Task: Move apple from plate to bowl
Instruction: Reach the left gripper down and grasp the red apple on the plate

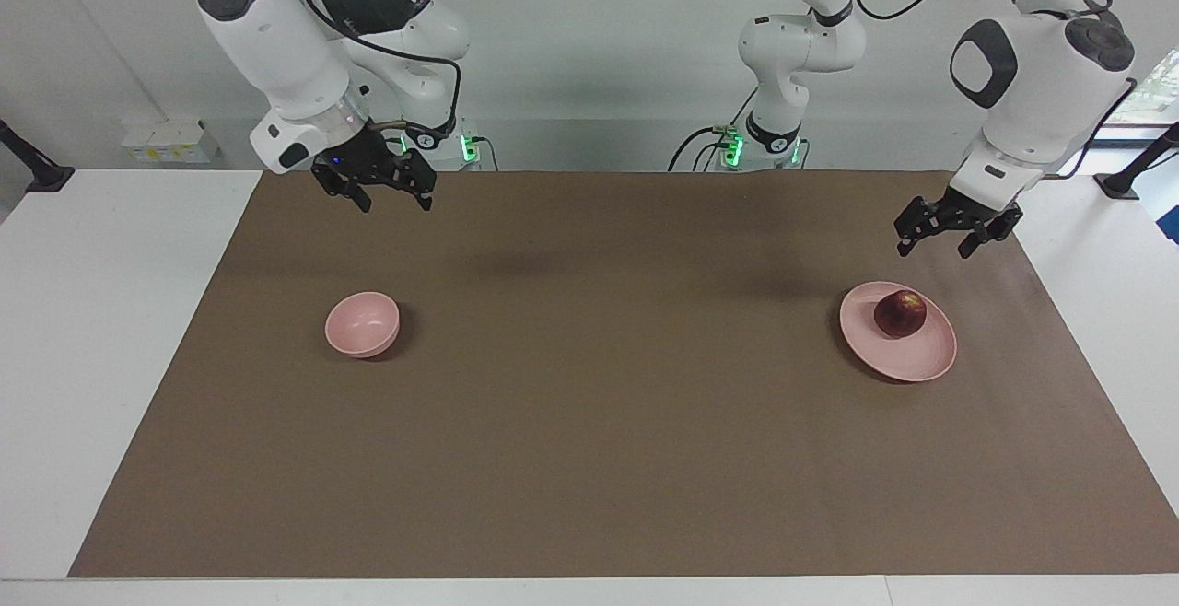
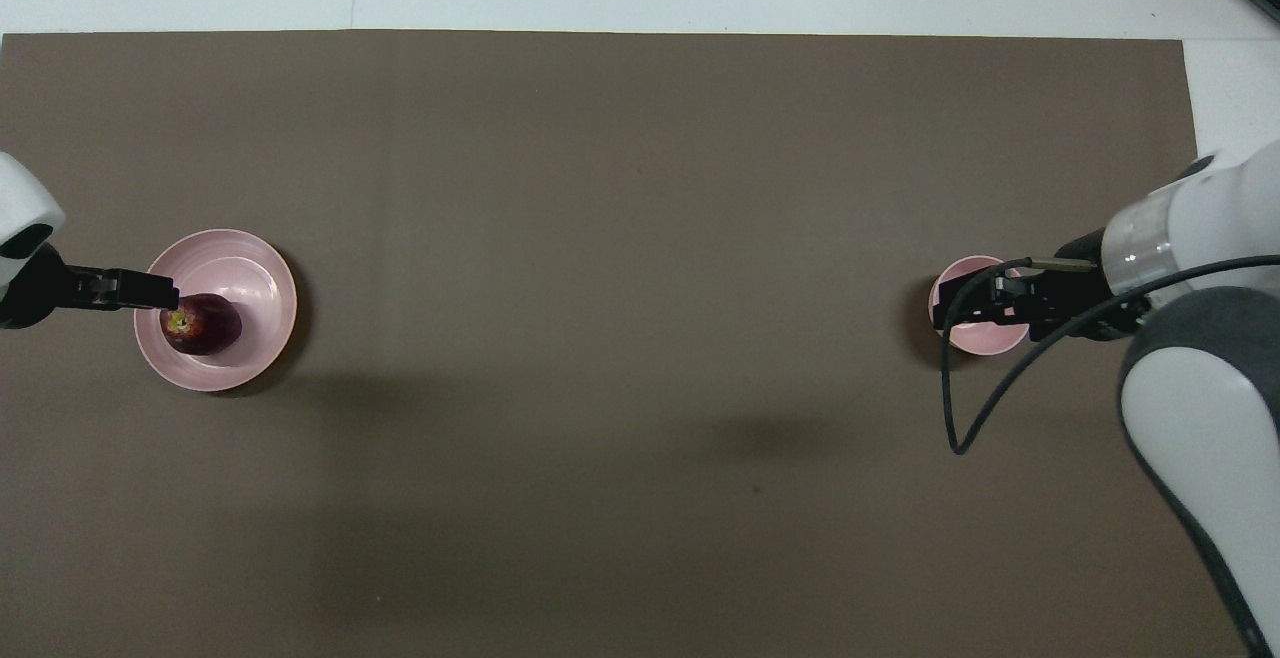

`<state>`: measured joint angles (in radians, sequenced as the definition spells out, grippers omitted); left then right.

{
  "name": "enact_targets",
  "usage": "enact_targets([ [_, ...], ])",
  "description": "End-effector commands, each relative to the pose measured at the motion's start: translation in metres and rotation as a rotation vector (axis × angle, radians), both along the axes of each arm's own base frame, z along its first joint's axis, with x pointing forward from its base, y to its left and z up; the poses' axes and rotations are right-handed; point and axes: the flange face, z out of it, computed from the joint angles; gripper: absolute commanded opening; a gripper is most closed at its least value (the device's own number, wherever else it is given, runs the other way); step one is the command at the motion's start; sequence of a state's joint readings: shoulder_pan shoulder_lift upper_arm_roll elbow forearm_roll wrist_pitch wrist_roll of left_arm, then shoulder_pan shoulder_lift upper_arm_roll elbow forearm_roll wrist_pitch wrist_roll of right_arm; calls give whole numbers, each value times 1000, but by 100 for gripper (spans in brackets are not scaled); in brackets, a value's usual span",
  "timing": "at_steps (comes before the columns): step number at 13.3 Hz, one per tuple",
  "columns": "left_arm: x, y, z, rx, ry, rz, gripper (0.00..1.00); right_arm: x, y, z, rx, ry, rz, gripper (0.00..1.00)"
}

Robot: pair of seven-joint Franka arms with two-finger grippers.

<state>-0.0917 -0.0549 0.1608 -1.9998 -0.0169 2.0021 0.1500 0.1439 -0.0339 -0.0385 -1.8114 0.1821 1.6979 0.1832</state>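
Note:
The dark red apple (image 1: pixel 900 313) lies on the flat pink plate (image 1: pixel 921 359) toward the left arm's end of the table. My left gripper (image 1: pixel 932 250) hangs open in the air over the plate's rim, apart from the apple. The deep pink bowl (image 1: pixel 362 324) stands empty toward the right arm's end. My right gripper (image 1: pixel 396 206) hangs open, high over the bowl, and touches nothing. In the overhead view the left gripper (image 2: pixel 160 290) ends at the apple (image 2: pixel 203 325) on the plate (image 2: pixel 252 268), and the right gripper (image 2: pixel 945 306) covers part of the bowl (image 2: pixel 980 340).
A brown mat (image 1: pixel 589 422) covers most of the white table. Small white boxes (image 1: pixel 170 141) stand at the table's edge near the right arm's base. A black cable (image 2: pixel 960 418) loops from the right arm beside the bowl.

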Motion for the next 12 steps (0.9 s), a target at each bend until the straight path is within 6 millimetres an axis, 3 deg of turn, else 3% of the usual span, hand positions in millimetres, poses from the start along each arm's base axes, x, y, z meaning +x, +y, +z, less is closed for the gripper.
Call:
enact_targets([
  [1,-6,13,-48,13,-23,19,100,4,25,-35,36,23,-39,100],
  [3,3,14,-85,23,-13,21,100,9,44,-66,64,44,-50,100],
  [5,8,15,-110,31,1,1,100,12,67,-87,99,67,-55,100],
  [7,2,18,-129,33,0,0,100,11,74,-99,102,73,-99,100],
  [8,-3,20,-137,34,-9,3,99,10,85,-116,128,99,-126,100],
  [9,-5,23,-142,37,-15,-14,93,9,94,-131,159,118,-167,100],
  [10,-6,34,-143,39,-15,-21,81,6,100,-137,160,110,-189,100],
  [11,-7,40,-143,41,-15,-38,63,2,110,-137,158,101,-188,100],
  [12,-7,41,-142,43,-18,-58,39,2,111,-136,158,103,-198,100],
])
